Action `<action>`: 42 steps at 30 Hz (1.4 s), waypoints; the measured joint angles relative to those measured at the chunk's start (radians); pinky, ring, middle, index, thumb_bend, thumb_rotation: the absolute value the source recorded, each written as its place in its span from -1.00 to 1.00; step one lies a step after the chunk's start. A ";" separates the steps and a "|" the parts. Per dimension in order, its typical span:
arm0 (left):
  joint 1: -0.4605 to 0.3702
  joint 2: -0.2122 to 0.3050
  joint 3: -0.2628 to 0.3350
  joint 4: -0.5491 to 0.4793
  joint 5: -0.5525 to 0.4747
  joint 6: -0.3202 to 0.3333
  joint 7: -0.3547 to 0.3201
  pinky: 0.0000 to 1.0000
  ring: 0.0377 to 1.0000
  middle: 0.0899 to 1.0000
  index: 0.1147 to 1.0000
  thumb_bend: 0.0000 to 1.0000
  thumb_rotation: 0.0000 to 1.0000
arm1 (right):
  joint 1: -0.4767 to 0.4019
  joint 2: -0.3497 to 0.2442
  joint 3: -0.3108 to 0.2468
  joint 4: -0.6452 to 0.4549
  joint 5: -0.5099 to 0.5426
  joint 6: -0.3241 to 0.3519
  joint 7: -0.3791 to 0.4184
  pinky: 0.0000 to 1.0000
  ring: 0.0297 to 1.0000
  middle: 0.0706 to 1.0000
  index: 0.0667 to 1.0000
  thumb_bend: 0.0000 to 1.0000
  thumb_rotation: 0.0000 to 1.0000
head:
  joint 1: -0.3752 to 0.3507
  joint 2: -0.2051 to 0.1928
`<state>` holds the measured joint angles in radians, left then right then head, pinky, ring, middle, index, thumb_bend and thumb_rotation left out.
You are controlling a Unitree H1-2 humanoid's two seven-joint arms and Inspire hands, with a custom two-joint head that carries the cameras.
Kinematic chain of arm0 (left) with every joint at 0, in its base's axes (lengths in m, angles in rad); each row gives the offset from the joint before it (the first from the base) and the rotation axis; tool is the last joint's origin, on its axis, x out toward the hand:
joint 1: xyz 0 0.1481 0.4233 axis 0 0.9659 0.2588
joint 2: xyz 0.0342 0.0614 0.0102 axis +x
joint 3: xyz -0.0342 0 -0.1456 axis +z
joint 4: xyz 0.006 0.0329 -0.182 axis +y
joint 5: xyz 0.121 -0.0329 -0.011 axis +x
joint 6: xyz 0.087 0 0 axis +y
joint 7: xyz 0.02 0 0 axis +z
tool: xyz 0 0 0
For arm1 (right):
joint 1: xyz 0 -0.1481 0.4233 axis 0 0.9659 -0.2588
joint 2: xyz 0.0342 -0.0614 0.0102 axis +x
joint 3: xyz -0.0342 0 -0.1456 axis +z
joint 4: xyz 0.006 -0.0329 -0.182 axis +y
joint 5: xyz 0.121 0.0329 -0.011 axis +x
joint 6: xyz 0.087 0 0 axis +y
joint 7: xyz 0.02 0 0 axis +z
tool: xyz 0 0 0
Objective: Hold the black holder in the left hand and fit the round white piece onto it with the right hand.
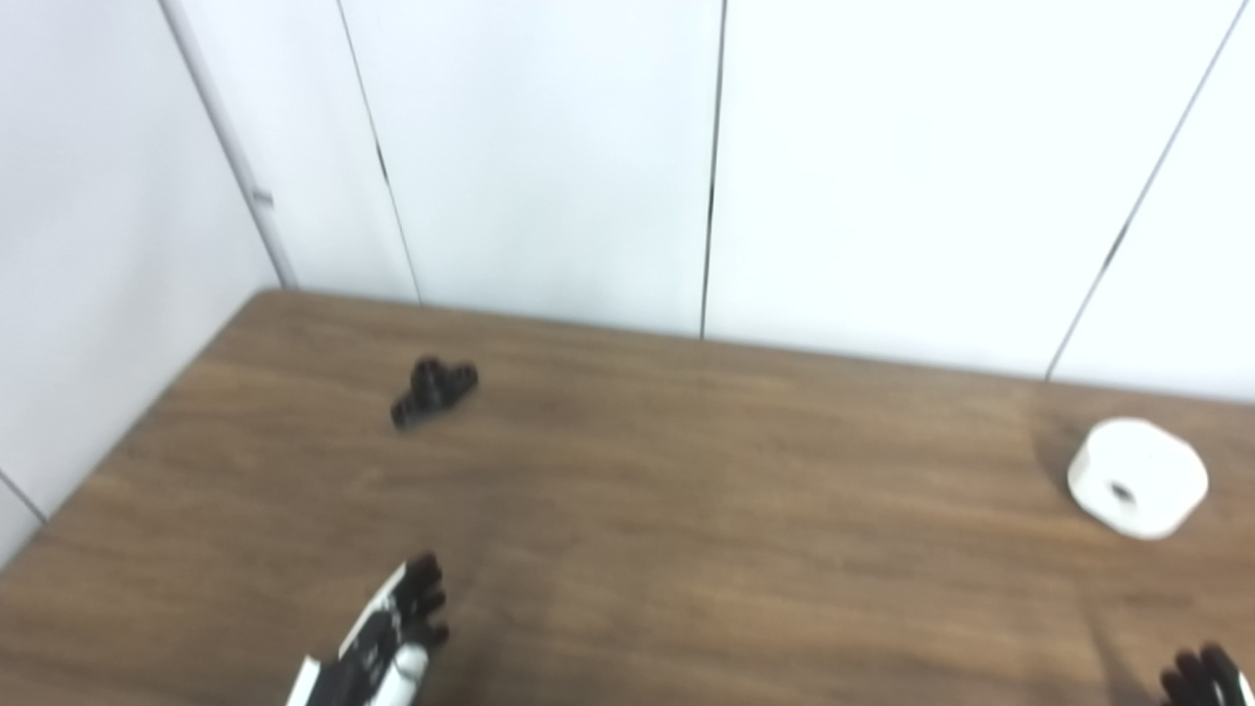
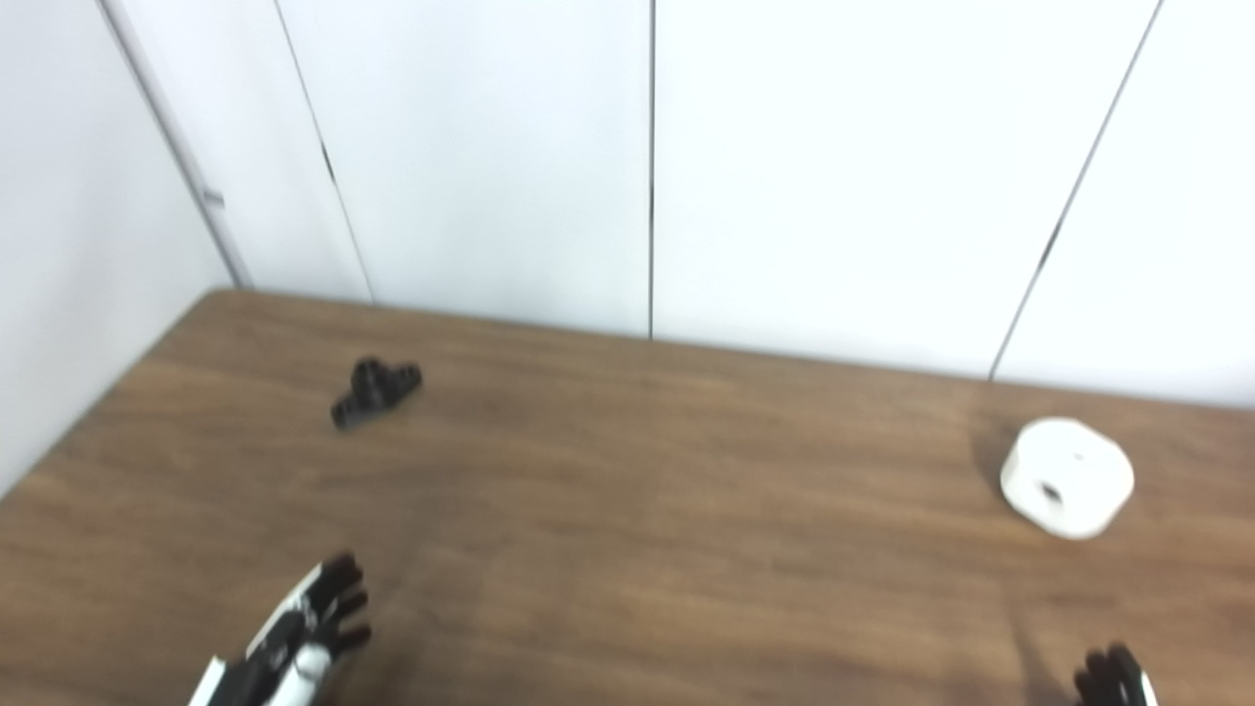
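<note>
Lying untouched on the table (image 1: 686,549), black holder (image 1: 433,390) and white piece (image 1: 1137,478) sit well apart; left hand (image 1: 387,642) empty, right hand (image 1: 1204,679) unclear.

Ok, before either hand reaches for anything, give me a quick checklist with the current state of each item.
1. Small black plastic holder lying free on the brown wooden table: ok.
2. Round white piece free, at the table's right side: ok.
3. Left hand empty, short of the holder: ok.
4. Right hand open: cannot tell, only fingertips show.
5. Path between left hand and holder unobstructed: ok.
</note>
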<state>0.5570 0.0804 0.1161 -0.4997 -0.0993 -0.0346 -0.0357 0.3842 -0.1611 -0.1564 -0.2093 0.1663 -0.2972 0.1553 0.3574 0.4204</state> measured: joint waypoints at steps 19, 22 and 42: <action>-0.004 -0.001 -0.025 0.035 0.046 -0.038 0.036 0.58 0.79 0.80 0.75 -0.25 -0.20 | -0.016 -0.008 0.000 0.037 0.014 -0.051 0.026 1.00 1.00 1.00 1.00 0.10 1.00 | -0.011 -0.020; -0.002 0.000 -0.023 0.027 0.079 -0.033 0.042 0.56 0.77 0.80 0.75 -0.17 -0.44 | -0.015 -0.011 0.000 0.036 0.014 -0.050 0.026 1.00 1.00 1.00 1.00 0.07 1.00 | -0.017 -0.017; -0.382 0.072 0.102 -0.093 0.570 0.283 0.110 0.80 0.85 0.77 0.63 0.60 -0.72 | -0.011 -0.008 -0.002 0.022 -0.020 -0.047 0.019 1.00 0.95 0.96 1.00 0.08 1.00 | -0.069 0.009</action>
<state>0.1747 0.1519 0.2177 -0.5924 0.4707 0.2489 0.0740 0.3727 -0.1692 -0.1585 -0.1876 0.1458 -0.3441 0.1741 0.2884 0.4295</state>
